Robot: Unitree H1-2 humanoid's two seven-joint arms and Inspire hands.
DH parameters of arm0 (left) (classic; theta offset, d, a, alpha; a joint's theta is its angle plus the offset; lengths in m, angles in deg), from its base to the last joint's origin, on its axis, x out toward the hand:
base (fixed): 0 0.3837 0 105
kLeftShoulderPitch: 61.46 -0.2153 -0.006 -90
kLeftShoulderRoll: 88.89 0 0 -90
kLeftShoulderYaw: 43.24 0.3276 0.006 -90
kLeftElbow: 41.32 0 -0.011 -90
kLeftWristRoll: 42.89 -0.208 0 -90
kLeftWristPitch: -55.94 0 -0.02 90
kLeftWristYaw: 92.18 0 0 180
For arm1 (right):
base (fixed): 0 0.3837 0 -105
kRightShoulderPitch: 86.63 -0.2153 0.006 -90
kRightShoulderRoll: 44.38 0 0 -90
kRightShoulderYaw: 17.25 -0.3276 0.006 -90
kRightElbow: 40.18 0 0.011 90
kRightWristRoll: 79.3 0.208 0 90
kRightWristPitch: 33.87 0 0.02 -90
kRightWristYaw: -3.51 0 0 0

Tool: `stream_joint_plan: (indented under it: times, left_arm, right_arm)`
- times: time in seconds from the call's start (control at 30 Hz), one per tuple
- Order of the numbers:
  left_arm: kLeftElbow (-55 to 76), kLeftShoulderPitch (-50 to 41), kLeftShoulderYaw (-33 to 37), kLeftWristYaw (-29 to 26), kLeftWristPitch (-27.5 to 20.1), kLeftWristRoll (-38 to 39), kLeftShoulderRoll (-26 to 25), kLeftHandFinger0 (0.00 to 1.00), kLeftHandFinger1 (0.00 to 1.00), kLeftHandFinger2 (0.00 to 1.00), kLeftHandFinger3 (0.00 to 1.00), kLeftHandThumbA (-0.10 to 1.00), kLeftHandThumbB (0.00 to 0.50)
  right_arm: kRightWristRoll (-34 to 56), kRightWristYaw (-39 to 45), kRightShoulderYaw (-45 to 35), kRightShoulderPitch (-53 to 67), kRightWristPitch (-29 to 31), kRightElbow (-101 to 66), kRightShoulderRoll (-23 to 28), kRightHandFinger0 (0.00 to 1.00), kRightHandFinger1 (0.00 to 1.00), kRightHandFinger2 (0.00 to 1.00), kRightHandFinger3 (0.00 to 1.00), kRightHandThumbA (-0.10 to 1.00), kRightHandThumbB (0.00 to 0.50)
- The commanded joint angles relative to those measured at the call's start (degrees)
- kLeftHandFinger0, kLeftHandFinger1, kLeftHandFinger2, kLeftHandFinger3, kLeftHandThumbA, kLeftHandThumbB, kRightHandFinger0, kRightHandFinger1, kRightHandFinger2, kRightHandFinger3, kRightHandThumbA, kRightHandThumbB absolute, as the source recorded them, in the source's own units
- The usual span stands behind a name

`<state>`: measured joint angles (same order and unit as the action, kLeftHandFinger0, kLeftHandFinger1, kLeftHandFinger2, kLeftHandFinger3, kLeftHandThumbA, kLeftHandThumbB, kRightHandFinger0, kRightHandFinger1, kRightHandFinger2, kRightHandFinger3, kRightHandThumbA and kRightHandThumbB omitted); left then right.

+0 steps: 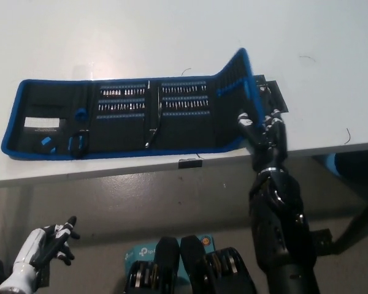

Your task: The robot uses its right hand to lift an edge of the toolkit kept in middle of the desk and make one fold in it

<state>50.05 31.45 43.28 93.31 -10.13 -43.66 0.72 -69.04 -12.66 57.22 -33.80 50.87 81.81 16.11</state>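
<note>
**Right flap raised, fold not yet closed**

The white desk (pixel 172 37) fills most of the view, and the toolkit (pixel 129 116) lies opened out across its middle, close to the near edge. It is a long black roll with blue trim. Most of it rests flat: the left panel with its white label and small blue parts, and the two centre panels with their rows of bits.

Only the right end panel (pixel 236 82) is off the desk. It stands tilted steeply up, its blue edge at the top and its inner face turned toward the rest of the kit. So the lifting part of the task looks done, while the fold itself is still to be made: the panel would have to tip over leftward and come down on the bit rows.

The black right hand (pixel 262 131) is at the near right corner of the kit, thumb on the inner face of the raised panel and fingers behind it, gripping its edge between them, as far as can be seen.

The white left hand (pixel 49 245) is at the lower left, off the near edge of the desk, fingers loosely apart and holding nothing.
</note>
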Motion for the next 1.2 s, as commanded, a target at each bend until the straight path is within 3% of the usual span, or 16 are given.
stream_joint_plan:
  times: [0.0,0.03,0.07,0.1,0.13,0.17,0.2,0.23,0.27,0.37,0.53,0.67,0.83,0.87,1.0,1.17]
  left_arm:
    - [1.8,1.3,0.7,1.5,0.2,-0.7,-2.2,0.33,0.31,0.2,0.39,0.7,0.083]
    - [1.9,1.2,0.9,1.4,0.2,-0.7,-2.2,0.33,0.32,0.21,0.4,0.69,0.076]
    - [1.9,1.2,1.0,1.5,0.1,-0.8,-2.3,0.33,0.32,0.2,0.41,0.69,0.072]
    - [2.0,1.3,1.2,1.5,0.2,-0.9,-2.4,0.33,0.31,0.2,0.41,0.69,0.072]
    - [2.1,1.3,1.1,1.4,0.2,-0.8,-2.3,0.33,0.31,0.2,0.4,0.68,0.077]
    - [1.8,1.4,1.1,1.5,-0.1,-0.8,-2.4,0.32,0.3,0.19,0.41,0.67,0.071]
    - [1.6,1.5,1.1,1.5,-0.4,-0.8,-2.3,0.31,0.3,0.19,0.41,0.67,0.072]
    - [1.8,1.4,0.9,1.5,-0.1,-0.6,-2.1,0.31,0.3,0.19,0.41,0.67,0.076]
    - [2.2,1.3,1.0,1.4,0.6,-0.8,-2.2,0.32,0.3,0.2,0.43,0.68,0.093]
    - [2.3,1.3,0.9,1.6,0.4,-0.6,-2.1,0.32,0.3,0.19,0.44,0.68,0.08]
    - [2.4,0.5,0.7,1.5,0.2,-0.6,-2.2,0.33,0.31,0.21,0.46,0.67,0.076]
    - [2.3,0.5,0.8,1.6,0.2,-0.6,-2.2,0.33,0.3,0.2,0.46,0.66,0.068]
    - [2.3,-0.2,1.0,1.8,0.8,-0.7,-2.1,0.37,0.34,0.24,0.48,0.66,0.072]
    - [1.8,-0.2,1.0,1.7,0.6,-0.8,-2.0,0.37,0.34,0.25,0.5,0.65,0.065]
    - [2.2,-0.9,0.9,1.6,0.4,-1.0,-2.0,0.37,0.35,0.25,0.5,0.64,0.058]
    - [2.5,-1.1,0.8,1.4,0.4,-1.0,-1.7,0.37,0.33,0.22,0.49,0.63,0.048]
  right_arm:
    - [1.7,0.3,0.7,1.9,-3.5,0.7,-2.1,0.23,0.45,0.72,1.0,0.51,0.13]
    - [1.1,0.2,1.1,2.2,-2.7,0.9,-2.1,0.17,0.37,0.63,1.0,0.44,0.097]
    - [0.2,-0.1,1.6,2.5,-1.9,1.0,-2.1,0.12,0.3,0.53,1.0,0.3,0.024]
    - [-0.2,-0.3,1.8,2.6,-1.3,1.1,-2.0,0.09,0.25,0.47,1.0,0.23,0.001]
    - [-1.3,-0.7,2.4,2.8,0.1,1.5,-1.8,0.04,0.16,0.33,1.0,0.09,0.0]
    - [-2.4,-1.8,2.8,2.9,2.4,2.0,-1.6,0.0,0.01,0.09,0.95,-0.1,0.0]
    - [-2.8,-2.2,3.0,2.9,3.3,2.5,-1.5,0.0,0.0,0.03,0.87,-0.1,0.0]
    - [-3.9,-2.8,3.5,2.9,4.8,3.1,-1.0,0.0,0.0,0.0,0.68,-0.1,0.0]
    - [-6.9,-5.2,4.7,2.7,6.7,4.1,-0.3,0.0,0.0,0.0,0.44,-0.1,0.0]
    - [-10.1,-9.9,5.5,2.0,9.7,5.7,0.4,0.0,0.0,0.0,0.3,-0.1,0.0]
    - [-17.8,-16.8,9.0,1.1,11.0,6.8,2.4,0.0,0.0,0.0,0.24,-0.07,0.0]
    - [-20.8,-17.5,11.6,-0.3,12.7,5.8,4.5,0.0,0.0,0.0,0.27,-0.08,0.0]
    - [-23.7,-16.8,14.8,-1.6,8.8,3.2,5.9,0.0,0.0,0.0,0.25,-0.1,0.0]
    - [-25.8,-14.0,17.7,-3.6,4.6,2.4,6.8,0.0,0.0,0.02,0.28,-0.1,0.001]
    - [-27.4,-12.3,21.5,-5.3,3.6,2.6,7.1,0.0,0.0,0.0,0.24,-0.1,0.012]
    - [-31.1,-11.2,26.5,-8.1,0.6,3.4,7.1,0.0,0.0,0.03,0.24,-0.1,0.024]
